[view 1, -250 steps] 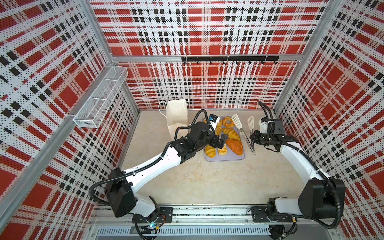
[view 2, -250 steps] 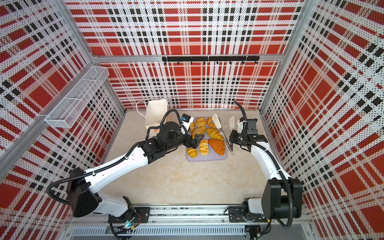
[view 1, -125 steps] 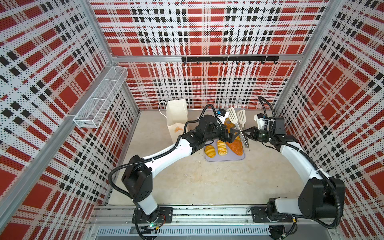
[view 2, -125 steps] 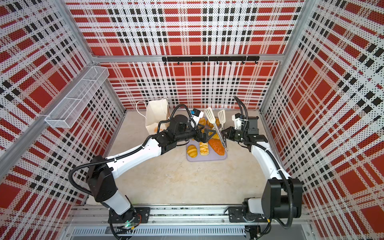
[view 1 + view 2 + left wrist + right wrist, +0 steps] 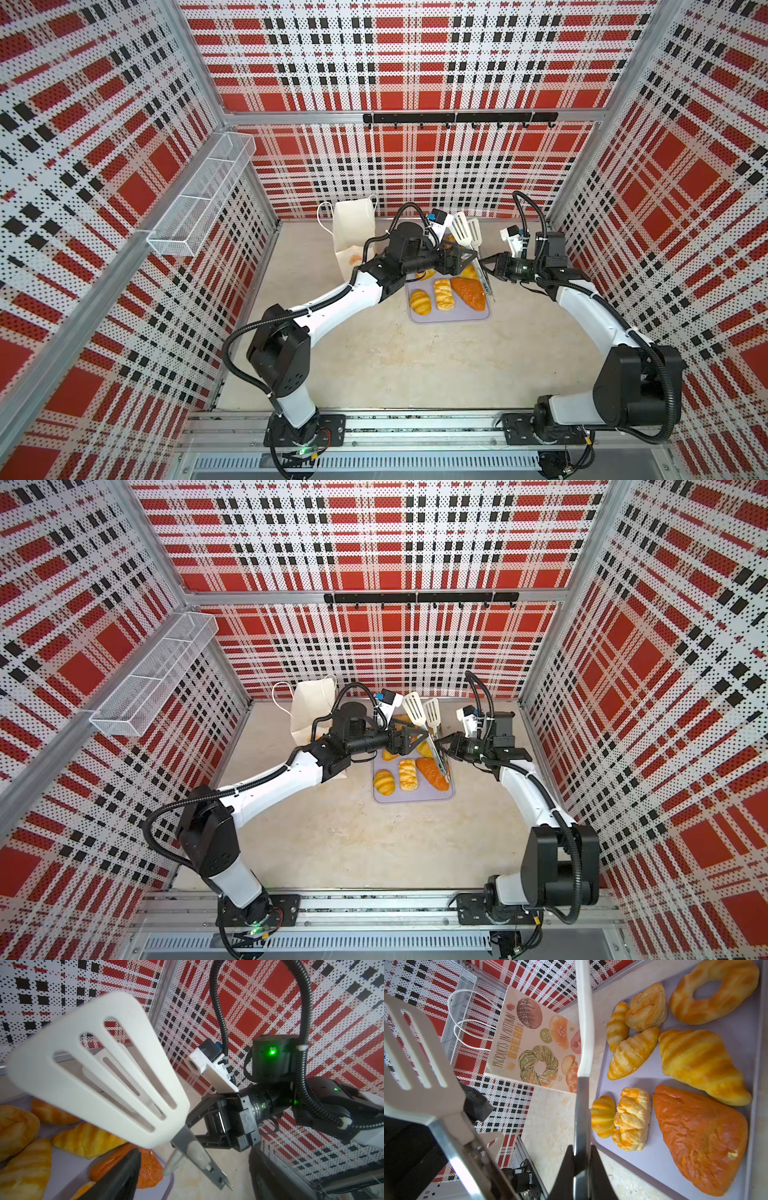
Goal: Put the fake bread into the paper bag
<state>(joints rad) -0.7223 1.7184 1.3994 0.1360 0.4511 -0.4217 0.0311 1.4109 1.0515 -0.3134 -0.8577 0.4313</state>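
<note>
Worktop stock, listed for you from the left of both top views.

1. wire-mesh basket (image 5: 203, 195) – white, fixed to the left wall, well apart from everything on the worktop (image 5: 415, 365).
2. paper bag (image 5: 353, 232) – cream, upright at the back left of the worktop, cord handles at its top. The right wrist view shows you its printed face (image 5: 533, 1043), with bread pictures, turned toward the tray; a strip of bare worktop separates the two. The left arm crosses in front of it.
3. left pincer (image 5: 459, 259) – above the back half of the tray, jaws spread. In the left wrist view one dark fingertip (image 5: 122, 1169) sits beside the tongs' metal arms with a clear gap between.
4. lilac tray (image 5: 449, 318) – flat on the worktop, near the bag's right.
5. fake bread (image 5: 444, 294) – eight pieces, all on the tray. Count them in the right wrist view: ring doughnut (image 5: 737, 991), swirl bun (image 5: 648, 1006), small croissant (image 5: 617, 1024), middle croissant (image 5: 631, 1055), large croissant (image 5: 695, 1064), round striped bun (image 5: 603, 1115), braided roll (image 5: 632, 1120), orange-brown croissant (image 5: 699, 1136).
6. tongs (image 5: 465, 232) – two white slotted heads, apart, pointing toward the back wall, raised over the tray's right side.
7. right pincer (image 5: 488, 268) – pressed together on one metal arm of the tongs (image 5: 582, 1148); the second arm passes free beside it.
</note>
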